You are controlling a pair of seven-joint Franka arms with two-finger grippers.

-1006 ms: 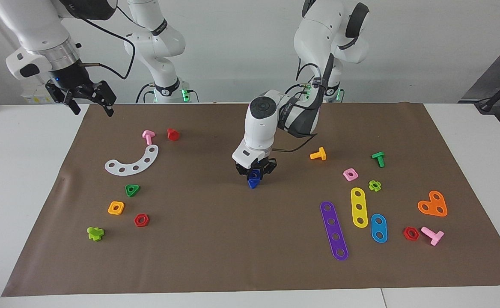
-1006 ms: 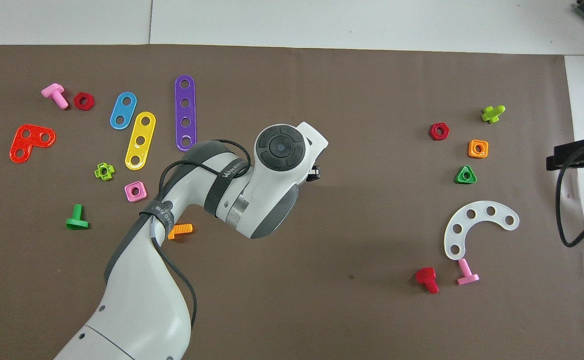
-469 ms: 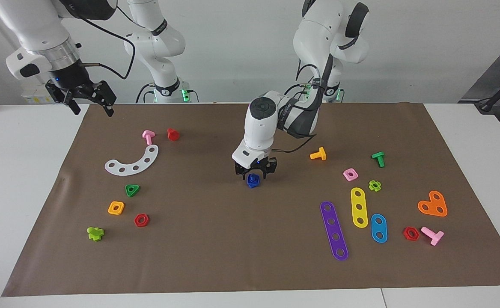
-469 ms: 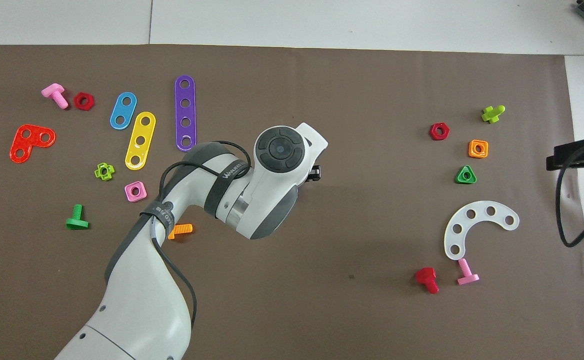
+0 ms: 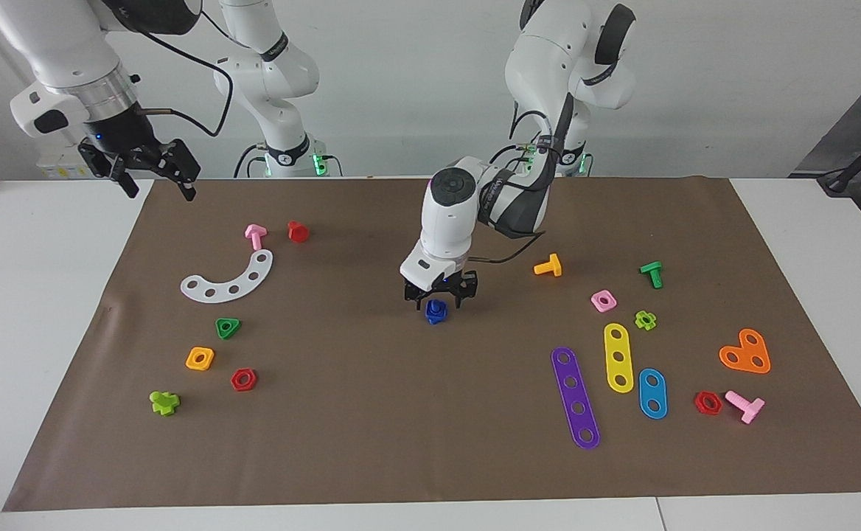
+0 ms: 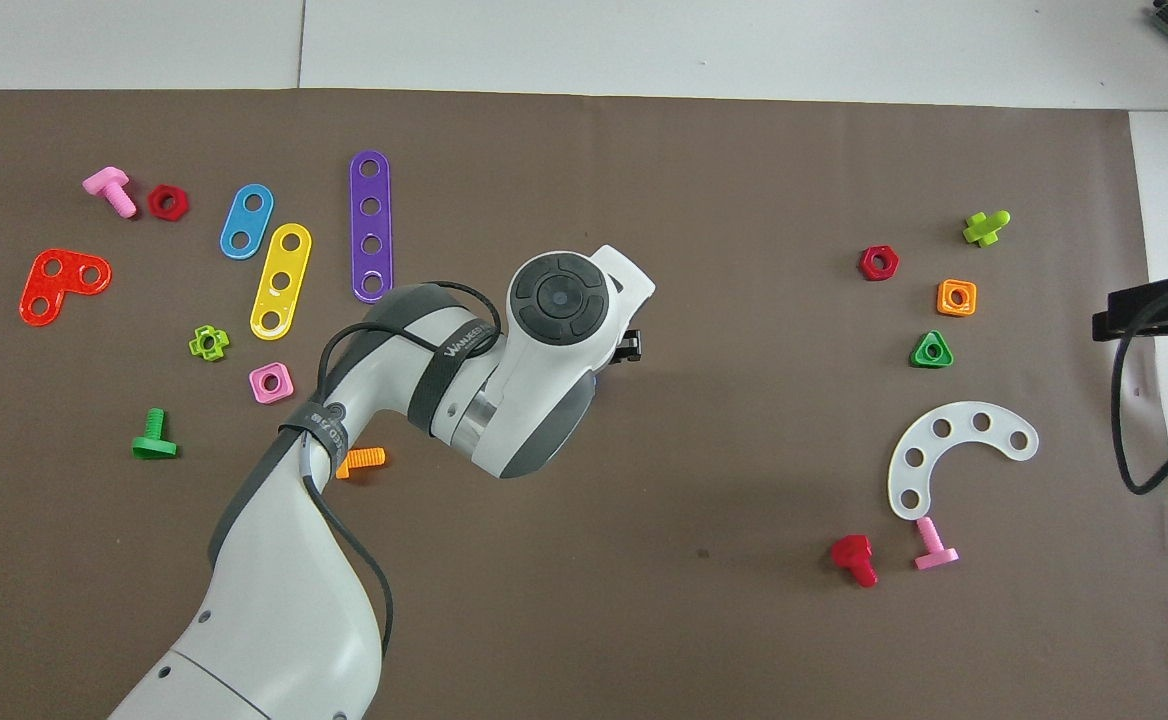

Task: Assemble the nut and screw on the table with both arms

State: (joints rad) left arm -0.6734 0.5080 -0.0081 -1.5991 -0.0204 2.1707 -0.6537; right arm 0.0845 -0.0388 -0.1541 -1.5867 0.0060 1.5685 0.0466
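Note:
One small dark-blue lump stands on the brown mat at the middle of the table; I cannot tell the nut from the screw in it. My left gripper hangs just above it, pointing down, open, its fingers apart on either side of the piece's top. In the overhead view the left arm's wrist hides the blue piece. My right gripper waits open and with nothing in it, raised by the middle of the mat's edge at the right arm's end.
Toward the right arm's end lie a white curved strip, pink bolt, red bolt, green triangular nut, orange square nut and red hex nut. Toward the left arm's end lie an orange bolt, pink nut and coloured strips.
My left gripper has opened and let go of the blue piece, which now rests on the mat. The right arm has not moved.

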